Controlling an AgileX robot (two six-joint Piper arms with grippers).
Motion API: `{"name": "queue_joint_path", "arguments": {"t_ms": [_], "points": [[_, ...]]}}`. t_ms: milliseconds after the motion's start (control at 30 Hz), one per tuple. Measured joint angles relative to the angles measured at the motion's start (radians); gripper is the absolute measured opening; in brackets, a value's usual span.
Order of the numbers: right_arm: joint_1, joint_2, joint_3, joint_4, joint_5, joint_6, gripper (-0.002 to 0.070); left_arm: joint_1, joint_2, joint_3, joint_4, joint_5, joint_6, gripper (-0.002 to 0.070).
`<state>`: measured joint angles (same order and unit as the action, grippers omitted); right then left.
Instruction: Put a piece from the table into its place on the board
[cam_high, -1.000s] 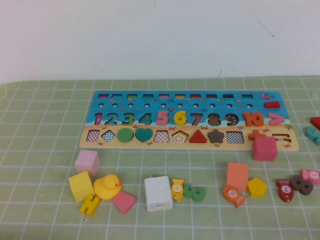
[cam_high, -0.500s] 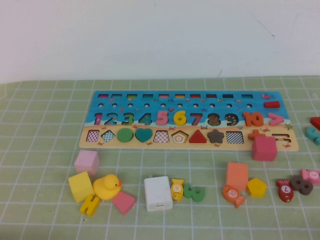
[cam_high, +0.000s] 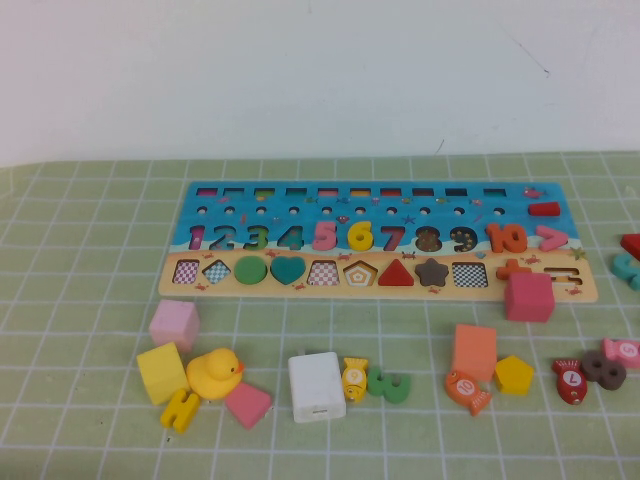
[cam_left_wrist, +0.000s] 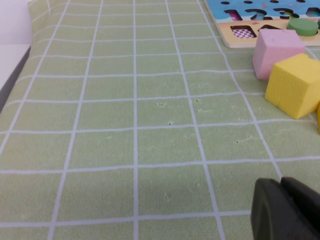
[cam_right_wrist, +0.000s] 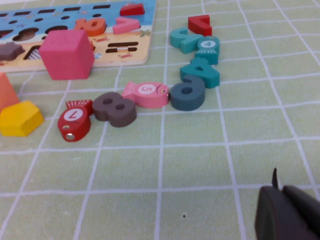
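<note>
Wooden board (cam_high: 190, 205) lying flat on light-green gridded table (cam_high: 80, 270), blue band printed 1 to 10, tan band of shape cut-outs below. Yellow numeral 6 (cam_high: 360, 236) seated in its slot on blue band, between pink 5 (cam_high: 324, 234) and red 7 (cam_high: 393, 238). Magenta cube (cam_high: 528, 296) resting on board's lower right edge. Loose near table's right side: red fish (cam_right_wrist: 75, 120) marked 7, pink fish (cam_right_wrist: 146, 94) marked 5, brown 8 (cam_right_wrist: 115, 108), teal fish (cam_right_wrist: 207, 45) marked 4. Left gripper (cam_left_wrist: 287, 210) low over bare table, near yellow cube (cam_left_wrist: 295, 85); closed on nothing. Right gripper (cam_right_wrist: 290, 212) low over table, well short of loose pieces; closed on nothing.
</note>
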<state>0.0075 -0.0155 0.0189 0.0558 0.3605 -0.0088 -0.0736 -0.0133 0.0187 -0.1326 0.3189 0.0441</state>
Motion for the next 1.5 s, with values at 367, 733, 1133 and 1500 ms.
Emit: {"name": "queue_joint_path", "arguments": {"t_ms": [367, 733, 1133, 1500], "points": [[0.000, 0.000, 0.000, 0.000, 0.000, 0.000, -0.0003, 0.000, 0.000, 0.000, 0.000, 0.000, 0.000, -0.0002], [0.000, 0.000, 0.000, 0.000, 0.000, 0.000, -0.0003, 0.000, 0.000, 0.000, 0.000, 0.000, 0.000, -0.0002], [-0.061, 0.000, 0.000, 0.000, 0.000, 0.000, -0.0003, 0.000, 0.000, 0.000, 0.000, 0.000, 0.000, -0.0002], [-0.064, 0.000, 0.000, 0.000, 0.000, 0.000, -0.0003, 0.000, 0.000, 0.000, 0.000, 0.000, 0.000, -0.0002]]}}
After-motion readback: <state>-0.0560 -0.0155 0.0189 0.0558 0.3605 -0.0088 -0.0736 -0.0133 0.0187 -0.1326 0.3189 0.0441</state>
